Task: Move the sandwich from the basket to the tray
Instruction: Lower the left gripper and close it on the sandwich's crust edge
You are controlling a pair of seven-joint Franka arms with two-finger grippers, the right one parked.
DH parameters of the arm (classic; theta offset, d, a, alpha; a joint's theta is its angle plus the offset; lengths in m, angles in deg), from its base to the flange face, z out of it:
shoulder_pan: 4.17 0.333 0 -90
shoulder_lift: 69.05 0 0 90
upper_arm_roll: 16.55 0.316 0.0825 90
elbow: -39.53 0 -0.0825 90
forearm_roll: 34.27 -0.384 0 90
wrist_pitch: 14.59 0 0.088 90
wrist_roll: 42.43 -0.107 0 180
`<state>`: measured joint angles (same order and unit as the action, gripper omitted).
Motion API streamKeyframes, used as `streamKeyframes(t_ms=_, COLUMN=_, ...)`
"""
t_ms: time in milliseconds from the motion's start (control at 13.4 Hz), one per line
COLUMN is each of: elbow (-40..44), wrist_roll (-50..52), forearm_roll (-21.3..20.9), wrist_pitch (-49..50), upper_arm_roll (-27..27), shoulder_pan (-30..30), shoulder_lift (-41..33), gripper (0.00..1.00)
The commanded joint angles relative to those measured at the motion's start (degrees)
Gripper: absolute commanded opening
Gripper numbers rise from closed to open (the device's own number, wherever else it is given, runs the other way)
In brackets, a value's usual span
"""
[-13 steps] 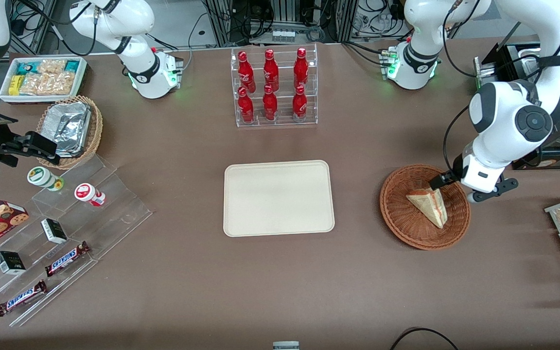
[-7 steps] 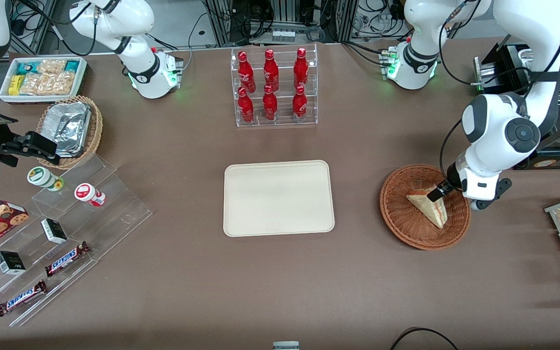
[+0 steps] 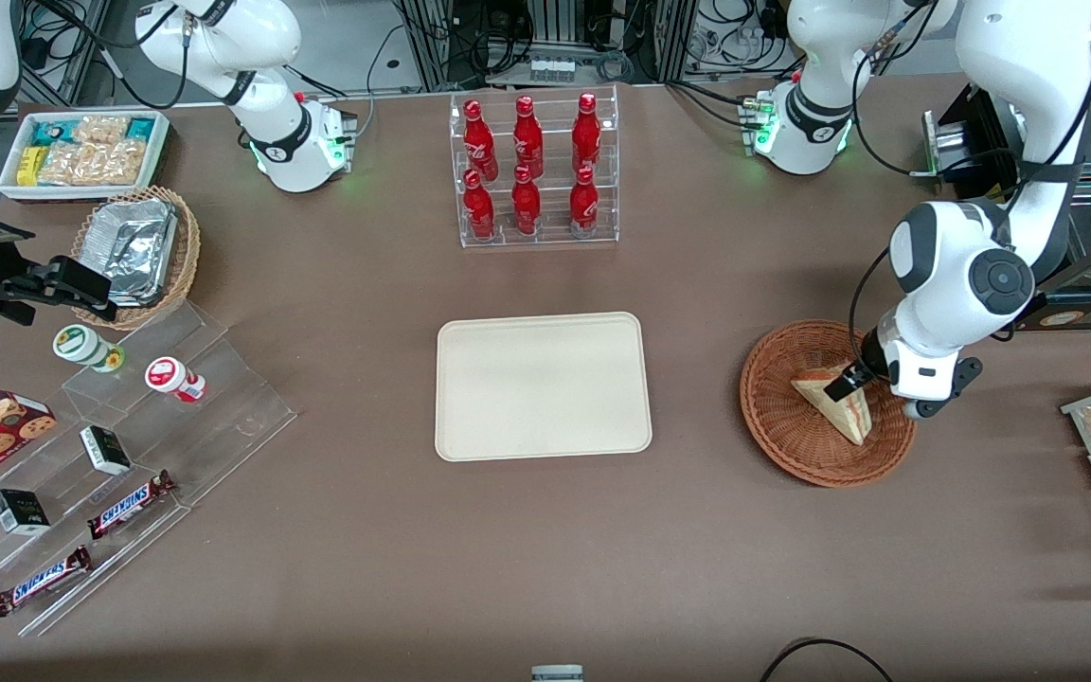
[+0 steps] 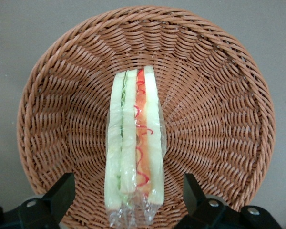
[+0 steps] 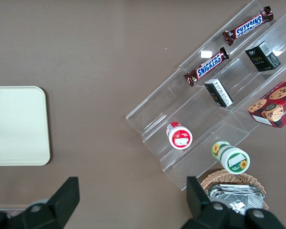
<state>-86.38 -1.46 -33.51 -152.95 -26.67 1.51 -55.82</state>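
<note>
Wicker basket point(image 3: 828, 403) cradles the wrapped sandwich point(image 4: 133, 150) as the end effector point(image 4: 128, 198) hovers above, jaws spread wide astride it. Slick wrap could slip on closing, well short of the tray point(image 3: 543, 385).

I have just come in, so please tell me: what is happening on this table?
The working arm has its claw open over the round wicker basket, a finger on each side of the wrapped sandwich. The sandwich lies in the basket, not yet gripped. The cream tray waits at the middle of the table with nothing on it.
</note>
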Motion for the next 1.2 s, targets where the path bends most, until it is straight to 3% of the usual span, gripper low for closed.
streamKeyframes(t_ms=0, elbow=0.7, wrist_roll=2.3, forearm_roll=0.2, wrist_pitch=-3.0, upper_arm_roll=-0.3, shoulder_pan=-0.1, shoulder_lift=2.4, gripper=1.00)
streamKeyframes(t_ms=299, elbow=0.7, wrist_roll=2.4, forearm_roll=0.1, wrist_pitch=-3.6, upper_arm_roll=-0.3, shoulder_pan=-0.1, shoulder_lift=3.6, gripper=1.00)
streamKeyframes(t_ms=374, elbow=0.7, wrist_roll=2.4, forearm_roll=0.1, wrist_pitch=-3.6, upper_arm_roll=-0.3, shoulder_pan=-0.1, shoulder_lift=3.8, gripper=0.88)
streamKeyframes(t_ms=524, elbow=0.6, wrist_roll=2.4, forearm_roll=0.1, wrist_pitch=-2.8, upper_arm_roll=-0.3, shoulder_pan=-0.1, shoulder_lift=3.5, gripper=0.41)
streamKeyframes(t_ms=673, elbow=0.6, wrist_roll=2.1, forearm_roll=0.1, wrist_pitch=-1.6, upper_arm_roll=-0.3, shoulder_pan=-0.1, shoulder_lift=3.1, gripper=0.05)
streamKeyframes(t_ms=748, elbow=0.7, wrist_roll=2.0, forearm_roll=-0.1, wrist_pitch=-0.5, upper_arm_roll=-0.3, shoulder_pan=-0.2, shoulder_lift=2.5, gripper=0.00)
streamKeyframes(t_ms=1122, elbow=8.4, wrist_roll=1.1, forearm_roll=-0.3, wrist_pitch=12.4, upper_arm_roll=-0.7, shoulder_pan=-1.9, shoulder_lift=1.5, gripper=0.00)
